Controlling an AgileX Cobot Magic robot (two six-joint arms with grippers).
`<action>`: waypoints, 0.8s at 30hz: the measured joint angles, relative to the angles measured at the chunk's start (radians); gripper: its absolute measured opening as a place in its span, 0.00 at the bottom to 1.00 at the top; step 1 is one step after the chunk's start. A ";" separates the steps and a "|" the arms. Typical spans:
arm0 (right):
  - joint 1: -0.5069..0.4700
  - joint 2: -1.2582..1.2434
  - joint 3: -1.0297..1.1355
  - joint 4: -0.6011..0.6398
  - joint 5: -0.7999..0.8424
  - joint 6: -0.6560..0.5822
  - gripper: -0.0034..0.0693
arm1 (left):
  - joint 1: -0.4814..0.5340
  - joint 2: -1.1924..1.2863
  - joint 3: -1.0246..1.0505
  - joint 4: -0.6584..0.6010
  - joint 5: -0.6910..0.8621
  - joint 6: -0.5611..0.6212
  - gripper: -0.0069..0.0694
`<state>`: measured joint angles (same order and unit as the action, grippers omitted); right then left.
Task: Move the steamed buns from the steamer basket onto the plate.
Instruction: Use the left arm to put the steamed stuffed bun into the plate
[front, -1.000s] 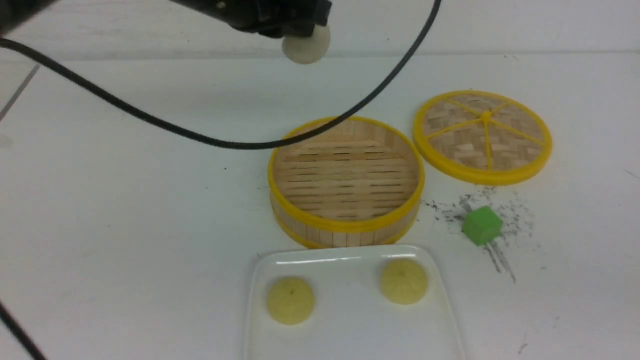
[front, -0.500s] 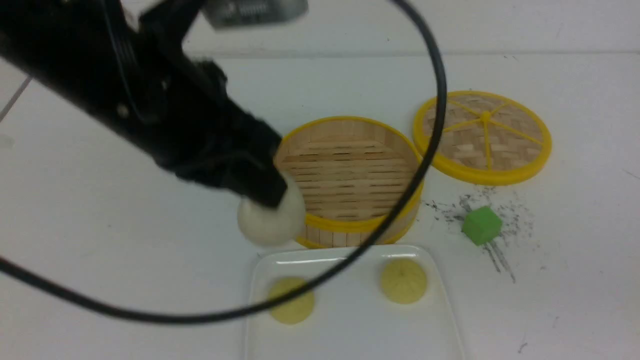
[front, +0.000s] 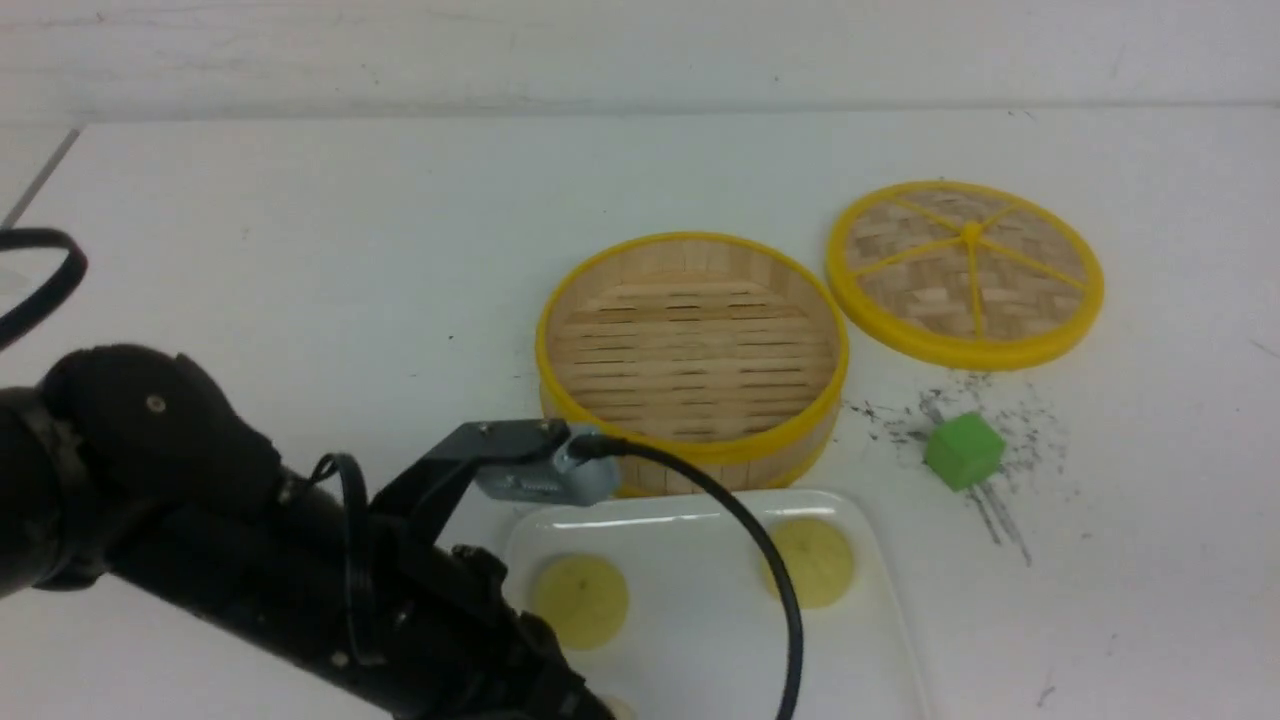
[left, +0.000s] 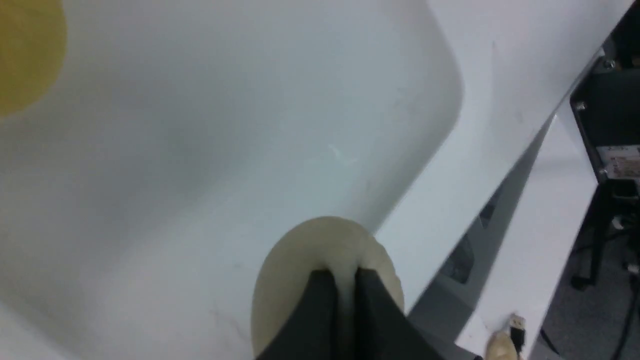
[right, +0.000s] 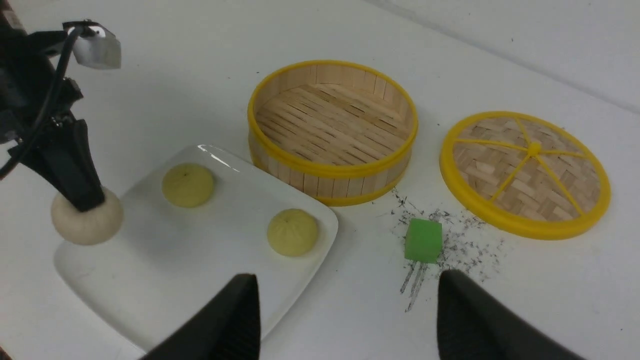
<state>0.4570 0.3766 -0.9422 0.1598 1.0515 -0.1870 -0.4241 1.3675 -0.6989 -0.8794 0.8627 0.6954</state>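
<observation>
Our left gripper (right: 85, 200) is clamped on the off-white bun (right: 87, 222) at the plate's (right: 150, 265) near-left rim. Two yellow buns (right: 188, 184) sit farther in, and the steamer basket (right: 330, 175) stands just behind. Our right gripper (right: 347, 280) hangs with jaws apart high above the table. One label (left: 622, 162) is too blurred to read.

Off-white bun (right: 87, 220) mostly behind left arm (front: 250, 560), front view

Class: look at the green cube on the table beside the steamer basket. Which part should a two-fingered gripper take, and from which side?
Take the green cube by two opposite upright faces, coming from above. It sits flat on the table, apart from the steamer basket and the lid, so its sides are free. One corner points toward the robot, so turn the jaws to meet faces, not edges.
</observation>
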 joint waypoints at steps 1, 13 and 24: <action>0.000 0.000 0.000 0.000 0.000 0.000 0.70 | 0.000 0.000 0.001 -0.003 -0.006 0.004 0.13; 0.000 0.000 0.000 0.000 0.000 0.000 0.70 | 0.000 0.020 0.012 0.002 -0.185 0.070 0.13; 0.000 0.000 0.000 0.016 0.000 -0.001 0.70 | 0.000 0.176 0.012 -0.025 -0.250 0.143 0.13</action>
<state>0.4570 0.3766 -0.9422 0.1757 1.0514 -0.1881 -0.4241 1.5439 -0.6873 -0.9046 0.6129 0.8386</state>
